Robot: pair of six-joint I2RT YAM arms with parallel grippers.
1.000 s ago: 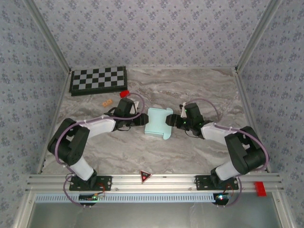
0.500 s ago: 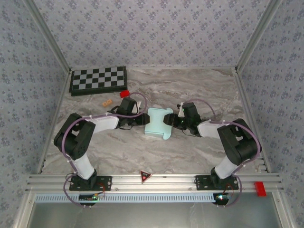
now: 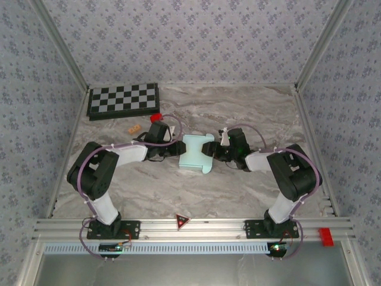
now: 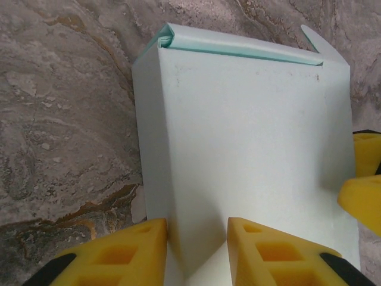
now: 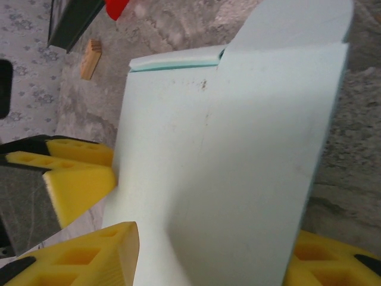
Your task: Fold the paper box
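Observation:
The paper box (image 3: 196, 154) is a pale cyan flat rectangular box lying at the middle of the marble table, with a rounded flap sticking out at its near right corner. My left gripper (image 3: 177, 150) meets its left end; in the left wrist view the yellow fingers (image 4: 128, 250) pinch a creased corner of the box (image 4: 238, 131). My right gripper (image 3: 215, 154) meets the right end. Its jaws stand wide across the box (image 5: 232, 149) and are shut on it, one finger (image 5: 107, 256) lying over the top face. A tuck flap (image 5: 297, 21) projects at the far end.
A black-and-white checkerboard (image 3: 123, 100) lies at the back left. A small red block (image 3: 156, 117) and a small wooden piece (image 3: 134, 128) sit just behind the left arm. Patterned walls and metal rails close in the table.
The right gripper and the box have shifted slightly left. The right arm's elbow has swung inward toward the centre.

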